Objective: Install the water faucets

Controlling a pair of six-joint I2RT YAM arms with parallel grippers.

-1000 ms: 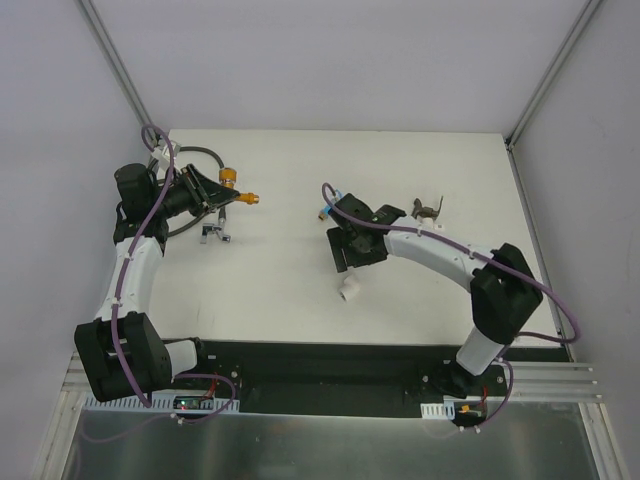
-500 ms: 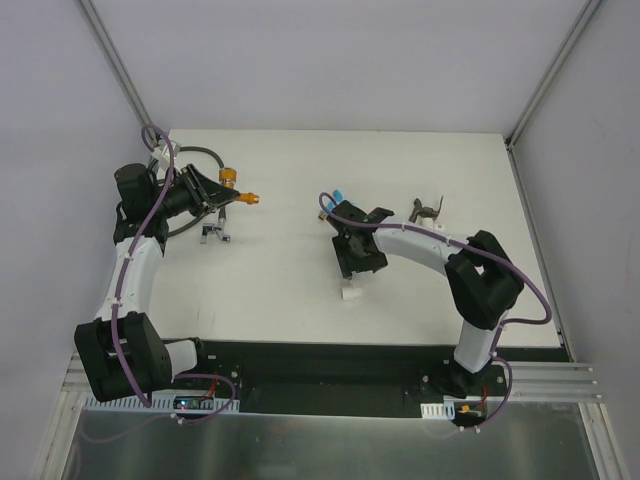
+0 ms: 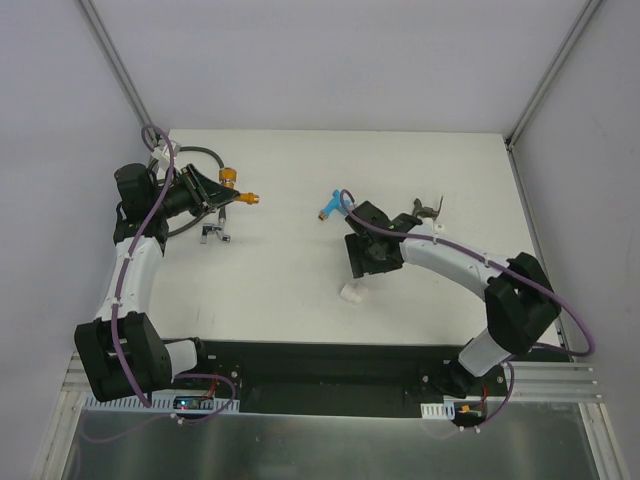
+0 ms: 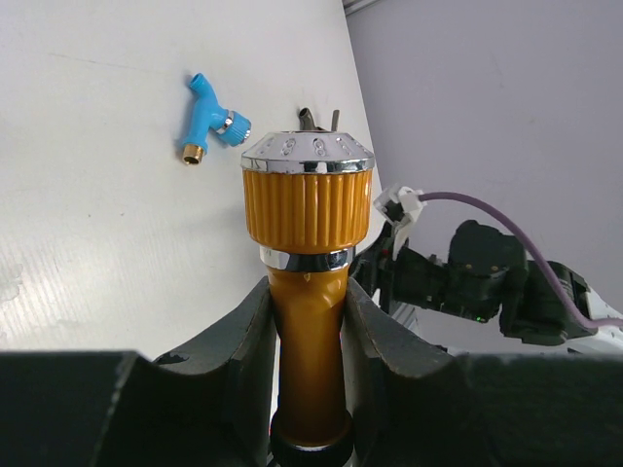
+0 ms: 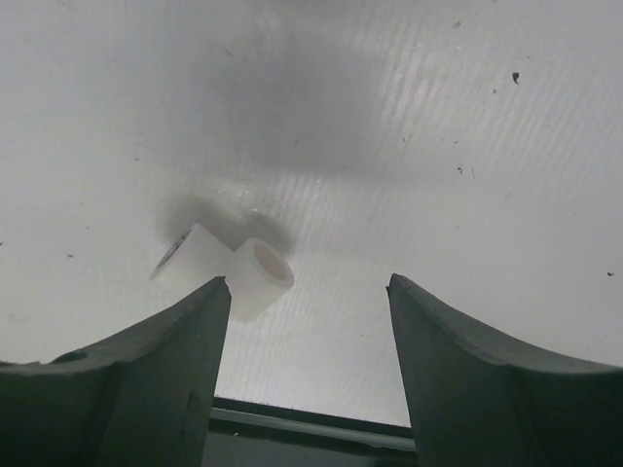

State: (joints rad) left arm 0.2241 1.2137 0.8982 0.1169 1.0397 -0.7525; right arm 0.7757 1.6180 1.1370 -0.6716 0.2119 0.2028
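The white-shelled left arm [image 3: 135,270] and right arm [image 3: 445,258], with bulky black joints, are trailing purple cables [image 4: 458,195]; the right gripper [image 5: 307,282] is showing dark, perhaps grey-green, wedge-shaped fingers [image 5: 165,389].

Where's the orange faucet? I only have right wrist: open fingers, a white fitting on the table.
Observer: In the left gripper, which is shut on the orange faucet at the far left of the table.
Operator: And the blue one?
Observer: The blue faucet lies loose on the table, farther back than the right gripper and slightly to its left.
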